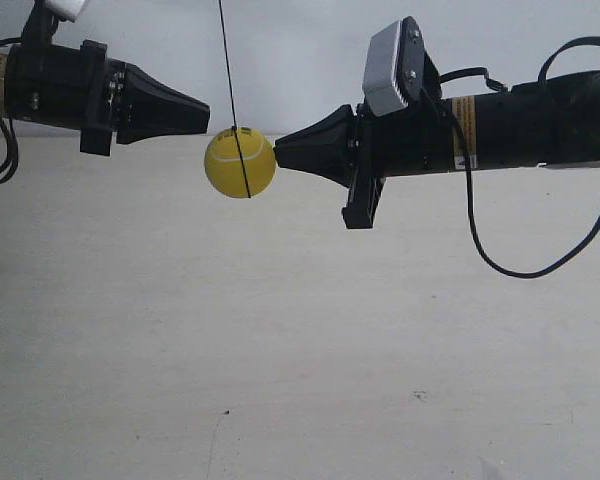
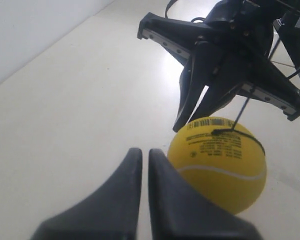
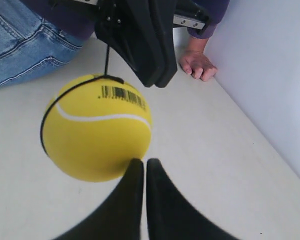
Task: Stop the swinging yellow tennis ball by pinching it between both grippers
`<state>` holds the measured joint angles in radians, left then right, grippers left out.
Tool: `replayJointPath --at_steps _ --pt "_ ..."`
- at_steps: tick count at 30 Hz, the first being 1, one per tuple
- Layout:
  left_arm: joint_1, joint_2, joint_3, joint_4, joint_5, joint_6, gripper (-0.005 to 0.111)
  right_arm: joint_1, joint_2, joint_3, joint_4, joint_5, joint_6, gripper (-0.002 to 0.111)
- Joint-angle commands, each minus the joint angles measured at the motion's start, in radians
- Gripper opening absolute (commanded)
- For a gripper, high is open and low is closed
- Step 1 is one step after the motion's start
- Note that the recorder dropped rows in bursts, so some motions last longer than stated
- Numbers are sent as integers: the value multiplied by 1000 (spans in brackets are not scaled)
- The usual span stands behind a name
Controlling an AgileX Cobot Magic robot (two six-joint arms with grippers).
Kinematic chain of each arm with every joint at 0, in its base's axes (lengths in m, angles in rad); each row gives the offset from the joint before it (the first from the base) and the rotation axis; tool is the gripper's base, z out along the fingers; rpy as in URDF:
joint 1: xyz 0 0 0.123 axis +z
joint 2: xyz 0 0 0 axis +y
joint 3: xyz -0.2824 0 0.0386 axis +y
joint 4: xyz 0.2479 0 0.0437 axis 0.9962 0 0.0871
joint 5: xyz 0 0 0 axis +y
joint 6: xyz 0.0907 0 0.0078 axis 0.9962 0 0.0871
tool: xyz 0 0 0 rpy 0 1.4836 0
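The yellow tennis ball hangs on a thin dark string above the table, between both grippers. My right gripper, on the arm at the exterior view's right, is shut, and its tip touches the ball's side. In the right wrist view the ball rests against the right gripper. My left gripper is also shut. Its tip sits just above and beside the ball's upper edge. In the left wrist view the ball lies beside the left gripper, with the right gripper behind it.
A pale table lies well below the ball. A person's hand rests on it beyond the left arm, near a white wall, with jeans beside. A black cable loops under the right arm.
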<state>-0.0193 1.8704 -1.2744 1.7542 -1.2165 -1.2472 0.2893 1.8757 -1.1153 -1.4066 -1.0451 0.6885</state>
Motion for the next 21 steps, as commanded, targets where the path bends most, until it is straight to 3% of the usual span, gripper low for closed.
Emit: replayJointPath --at_steps 1,10,21 --pt "9 -9 -4 -10 -5 -10 5 -1 0 -6 9 8 -9 0" --pt "41 -9 -6 -10 -5 -10 5 -1 -38 -6 -22 158 -21 0" --pt "165 -161 -6 -10 -5 -49 5 -1 -182 -4 -17 312 31 0"
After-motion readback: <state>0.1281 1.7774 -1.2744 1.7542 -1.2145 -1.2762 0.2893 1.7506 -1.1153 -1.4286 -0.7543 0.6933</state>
